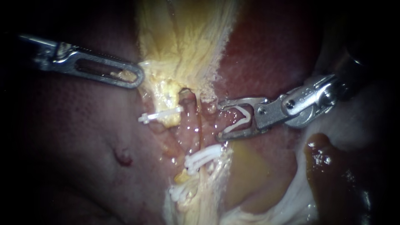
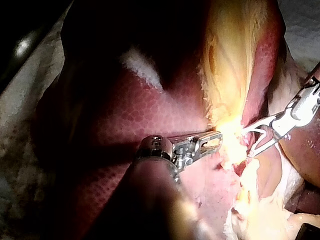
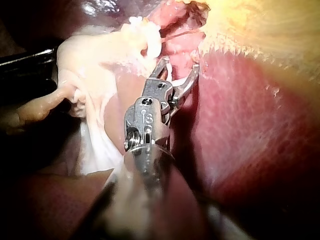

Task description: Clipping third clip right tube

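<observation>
My right instrument (image 1: 219, 120) comes in from the right. Its jaws stand wide apart and hold an open white clip (image 1: 239, 121) between them. The jaw tips lie just right of a pink upright tube (image 1: 191, 118), with pink tissue at their mouth. One white clip (image 1: 160, 114) sits on the yellow strand left of that tube, and two more white clips (image 1: 204, 155) (image 1: 181, 191) lie lower down. My left instrument (image 1: 125, 75) is shut on the edge of the yellow gallbladder tissue (image 1: 183, 37). The right wrist view shows the right instrument (image 3: 179, 67) with its jaws spread before pink tissue.
Dark red liver (image 1: 75, 125) fills the left and the upper right, with a small raw spot (image 1: 124, 158). A yellow-brown pool (image 1: 254, 179) lies under the right instrument. A glossy amber lump (image 1: 325, 158) and pale tissue (image 1: 366, 121) lie at the right.
</observation>
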You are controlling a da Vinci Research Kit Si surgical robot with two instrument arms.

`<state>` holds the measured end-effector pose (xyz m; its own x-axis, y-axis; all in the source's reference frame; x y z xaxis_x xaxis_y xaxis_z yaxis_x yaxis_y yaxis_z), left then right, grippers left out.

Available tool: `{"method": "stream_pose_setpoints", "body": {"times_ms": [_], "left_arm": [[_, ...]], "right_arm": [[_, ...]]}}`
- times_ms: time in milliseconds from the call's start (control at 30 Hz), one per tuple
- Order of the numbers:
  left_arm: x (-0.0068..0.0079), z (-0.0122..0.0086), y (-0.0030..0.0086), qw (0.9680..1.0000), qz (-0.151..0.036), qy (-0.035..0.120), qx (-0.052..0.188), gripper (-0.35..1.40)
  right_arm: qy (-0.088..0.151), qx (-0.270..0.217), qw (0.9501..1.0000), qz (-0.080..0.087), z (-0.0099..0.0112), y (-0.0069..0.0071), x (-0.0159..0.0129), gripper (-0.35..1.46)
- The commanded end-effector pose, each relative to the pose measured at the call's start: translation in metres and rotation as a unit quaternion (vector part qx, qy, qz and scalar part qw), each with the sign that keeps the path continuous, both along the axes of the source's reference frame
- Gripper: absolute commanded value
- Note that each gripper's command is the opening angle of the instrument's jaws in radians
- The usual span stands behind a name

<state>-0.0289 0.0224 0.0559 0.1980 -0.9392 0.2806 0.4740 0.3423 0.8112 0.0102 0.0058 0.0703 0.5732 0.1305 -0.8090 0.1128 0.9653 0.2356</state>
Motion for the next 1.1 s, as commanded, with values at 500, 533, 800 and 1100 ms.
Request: {"method": "stream_pose_setpoints", "body": {"times_ms": [500,533,800,1100], "left_arm": [[0.0002,0.0,0.0001,1.0,0.001,-0.001,0.0,-0.35],[0.0002,0.0,0.0001,1.0,0.001,-0.001,0.0,-0.35],[0.0002,0.0,0.0001,1.0,0.001,-0.001,0.0,-0.35],[0.0003,0.0,0.0002,1.0,0.001,-0.001,0.0,-0.35]], "right_arm": [[0.003,0.046,0.9981,0.04,-0.0001,0.0006,-0.0001,0.47],[0.005,0.052,0.9976,0.044,-0.0001,0.0006,-0.0001,0.48],[0.034,0.136,0.989,0.048,-0.0001,0.0007,0.0,0.49],[0.064,0.198,0.9766,0.054,-0.0001,0.0006,0.0001,0.5]]}}
